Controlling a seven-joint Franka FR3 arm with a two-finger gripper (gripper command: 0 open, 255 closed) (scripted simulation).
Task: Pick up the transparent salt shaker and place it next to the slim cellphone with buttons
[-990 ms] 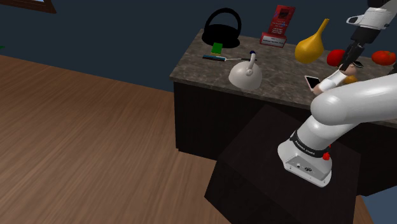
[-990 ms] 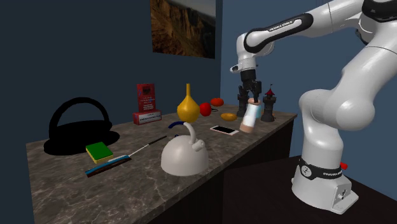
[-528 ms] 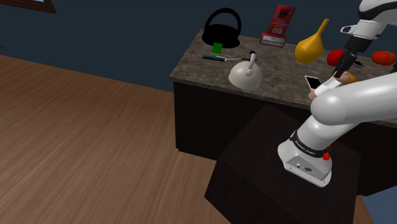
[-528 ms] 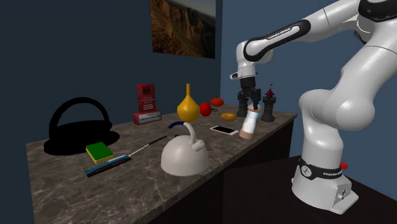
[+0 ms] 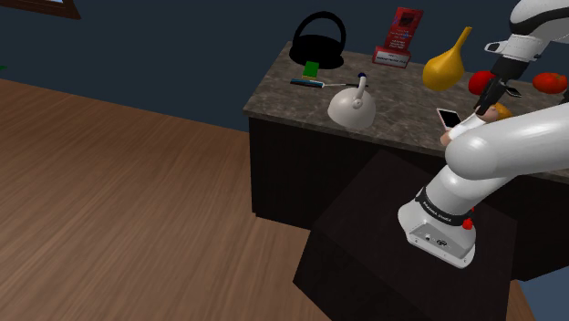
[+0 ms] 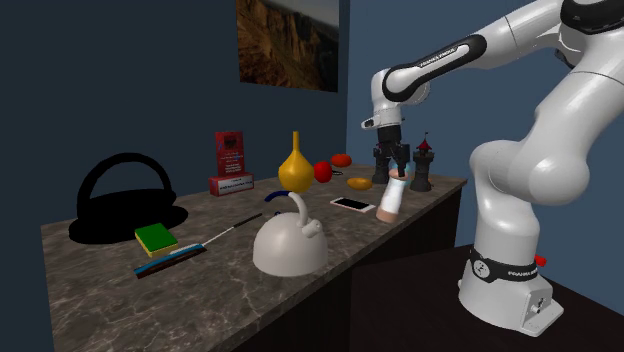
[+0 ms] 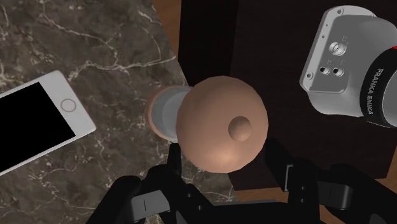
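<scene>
The salt shaker (image 6: 390, 203) has a pale body and a rounded tan cap (image 7: 221, 123). It leans in my gripper (image 6: 394, 176), which is shut on it just under the cap. Its base (image 7: 164, 114) is at the stone counter (image 6: 90, 290), close to the front edge; I cannot tell whether it touches. The slim white cellphone (image 6: 352, 205) with a black screen and one round button lies flat a short way from the shaker (image 7: 38, 121). In the shoulder view my gripper (image 5: 482, 105) hangs beside the phone (image 5: 448, 117), in plain view above my white arm.
A white kettle (image 6: 290, 243), a yellow gourd-shaped vase (image 6: 294, 168), two red round things (image 6: 323, 171), an orange one (image 6: 358, 183) and dark chess-like figures (image 6: 425, 165) stand around. Further off are a red box (image 6: 231, 163), a black basket (image 6: 125, 205), a green sponge (image 6: 156, 238) and a brush (image 6: 185, 252).
My gripper has come down with the shaker, bringing its base to the counter, and shifted slightly toward the phone. The grip has not changed.
</scene>
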